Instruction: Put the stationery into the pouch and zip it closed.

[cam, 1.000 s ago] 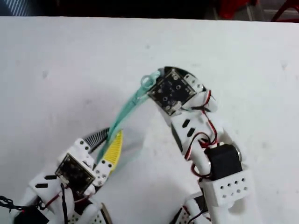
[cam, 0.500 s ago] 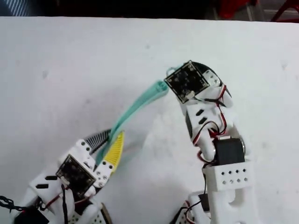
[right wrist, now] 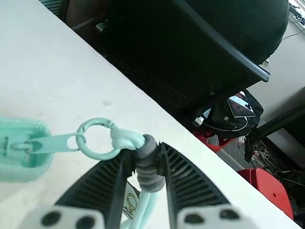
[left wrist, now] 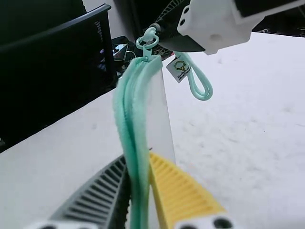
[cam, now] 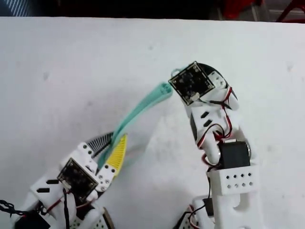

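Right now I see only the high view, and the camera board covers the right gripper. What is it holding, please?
Observer: In the right wrist view the right gripper is shut on the grey collar of the strap, not on the pull.
Operator: Is the collar joined to the pull?
Observer: Yes, a ring links them.
Operator: And is the zip closed?
Observer: In the left wrist view the pouch's zip looks shut along its visible length, slider at the far end.
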